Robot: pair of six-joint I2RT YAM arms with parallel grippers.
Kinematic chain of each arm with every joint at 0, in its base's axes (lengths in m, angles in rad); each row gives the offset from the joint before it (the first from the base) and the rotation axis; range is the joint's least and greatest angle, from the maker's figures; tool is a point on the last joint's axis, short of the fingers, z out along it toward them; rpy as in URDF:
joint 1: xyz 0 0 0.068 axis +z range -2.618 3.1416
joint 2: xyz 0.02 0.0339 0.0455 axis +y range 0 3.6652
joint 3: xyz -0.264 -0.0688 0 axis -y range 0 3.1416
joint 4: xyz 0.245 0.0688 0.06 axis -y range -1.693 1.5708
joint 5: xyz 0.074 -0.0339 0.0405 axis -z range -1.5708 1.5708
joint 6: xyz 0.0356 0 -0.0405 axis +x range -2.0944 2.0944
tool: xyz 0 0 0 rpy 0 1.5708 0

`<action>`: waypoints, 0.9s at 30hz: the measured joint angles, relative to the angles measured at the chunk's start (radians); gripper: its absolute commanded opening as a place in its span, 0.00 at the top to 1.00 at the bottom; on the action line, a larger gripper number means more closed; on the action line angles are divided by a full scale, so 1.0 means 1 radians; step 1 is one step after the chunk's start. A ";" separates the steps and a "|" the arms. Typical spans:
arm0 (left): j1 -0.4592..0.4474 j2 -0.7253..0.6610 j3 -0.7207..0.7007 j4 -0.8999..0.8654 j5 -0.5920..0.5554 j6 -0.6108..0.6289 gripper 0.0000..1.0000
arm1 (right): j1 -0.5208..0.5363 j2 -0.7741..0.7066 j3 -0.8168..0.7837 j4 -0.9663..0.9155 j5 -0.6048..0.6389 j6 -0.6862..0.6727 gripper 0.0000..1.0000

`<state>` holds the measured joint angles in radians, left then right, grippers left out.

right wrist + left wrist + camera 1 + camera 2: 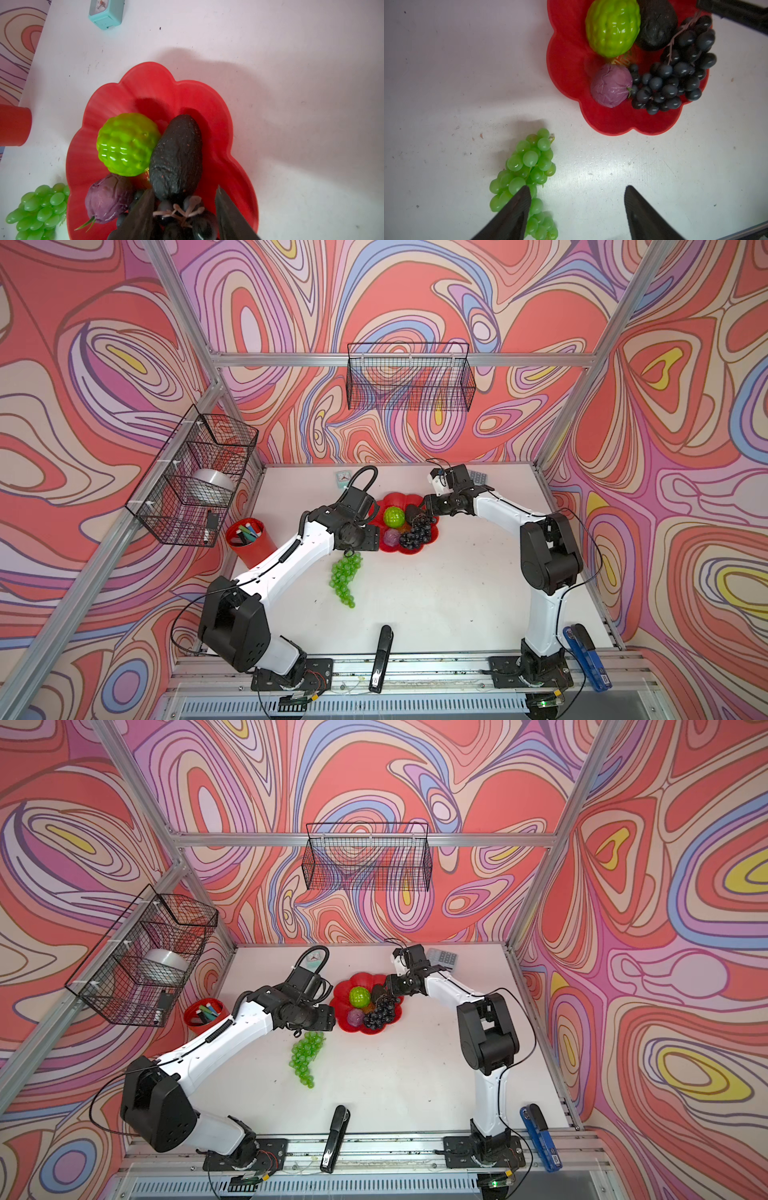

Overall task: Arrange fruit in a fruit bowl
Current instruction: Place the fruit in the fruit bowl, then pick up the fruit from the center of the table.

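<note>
Fruit update from me, the two-armed one. My left end effector (pixel 577 188) hangs over the worktop (pixel 446 83) with its fingers spread wide and nothing between them. The green grape bunch (pixel 527 166) lies flat on the worktop just outside one finger. That finger overlaps the bunch's edge in the wrist view, and I can't tell if they touch. The fruit bowl (pixel 566 62) sits ahead of that end effector, toward the other finger's side, near the bunch but apart from it. Inside it: bright green bumpy ball (pixel 612 27), small purple round fruit (pixel 611 85), blackish avocado (pixel 176 151) and dark grape bunch (pixel 675 79), all packed together. My right end effector (pixel 185 190) is low over the bowl, fingers parted. The dark bunch's pale stem (pixel 178 212) lies in the gap, not pinched. The avocado sits just past the fingertips.
</note>
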<state>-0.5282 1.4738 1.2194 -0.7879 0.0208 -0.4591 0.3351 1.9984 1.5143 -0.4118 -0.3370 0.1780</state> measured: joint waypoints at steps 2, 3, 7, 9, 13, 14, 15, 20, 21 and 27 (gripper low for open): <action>0.000 -0.013 -0.017 -0.019 0.001 0.004 0.26 | 0.000 -0.022 0.001 -0.010 0.006 -0.005 0.44; 0.000 -0.018 -0.021 -0.029 0.002 0.007 0.26 | 0.000 -0.035 0.002 -0.014 0.008 -0.006 0.43; 0.000 -0.034 -0.037 -0.057 0.005 0.018 0.31 | 0.007 -0.072 0.018 -0.025 0.018 -0.014 0.41; 0.000 -0.057 -0.060 -0.061 0.006 0.022 0.33 | 0.013 -0.084 0.027 -0.032 0.027 -0.020 0.41; 0.000 -0.129 -0.115 -0.090 0.003 0.022 0.35 | 0.044 -0.115 0.023 -0.047 0.063 -0.036 0.39; 0.000 -0.138 -0.116 -0.100 0.001 0.022 0.36 | 0.051 -0.127 0.018 -0.048 0.069 -0.039 0.39; 0.000 -0.142 -0.113 -0.106 -0.001 0.023 0.38 | 0.059 -0.140 0.011 -0.048 0.073 -0.039 0.40; 0.008 -0.079 -0.042 -0.127 -0.008 0.042 0.40 | 0.079 -0.203 -0.032 -0.044 0.069 -0.029 0.42; 0.014 -0.053 -0.018 -0.129 -0.001 0.049 0.40 | 0.079 -0.220 -0.048 -0.042 0.067 -0.024 0.42; 0.059 0.129 0.136 -0.162 0.006 0.108 0.44 | 0.081 -0.321 -0.151 0.001 0.048 0.021 0.42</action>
<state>-0.4694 1.6024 1.3556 -0.9501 0.0265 -0.3508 0.4160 1.6775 1.3636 -0.4110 -0.2893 0.1993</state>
